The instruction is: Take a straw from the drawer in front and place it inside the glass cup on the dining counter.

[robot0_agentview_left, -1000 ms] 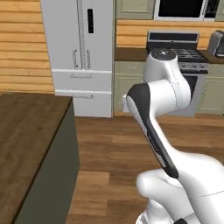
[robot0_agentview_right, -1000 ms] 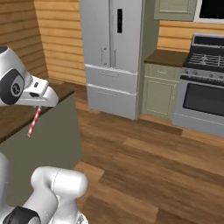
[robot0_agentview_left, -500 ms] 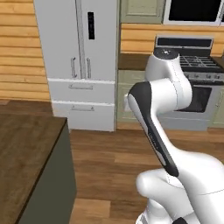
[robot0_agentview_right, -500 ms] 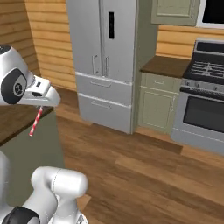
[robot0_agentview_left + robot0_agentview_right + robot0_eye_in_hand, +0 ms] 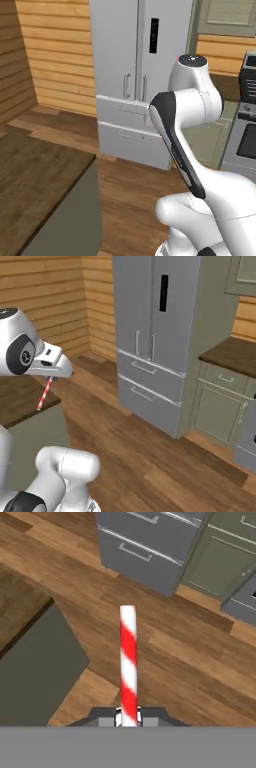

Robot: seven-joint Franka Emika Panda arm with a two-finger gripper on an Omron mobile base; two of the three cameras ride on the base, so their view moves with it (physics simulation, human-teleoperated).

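Red-and-white straw (image 5: 128,662) sits pinched in our gripper (image 5: 128,717), carried above the floor beside the dining counter (image 5: 35,175); next we must find the glass cup.

Thin red-and-white striped straw (image 5: 44,394) hangs from the white arm's gripper (image 5: 50,377)
Gripper closed on its top end; straw slants down-left over the dark brown wood-grain bench (image 5: 17,401); tall grey steel fridge (image 5: 157,336) behind, across the wooden floor (image 5: 140,456)

The base has driven on, swinging both base views: the refrigerator (image 5: 140,75) now sits centre frame, the stove (image 5: 247,120) slides toward the right edge.
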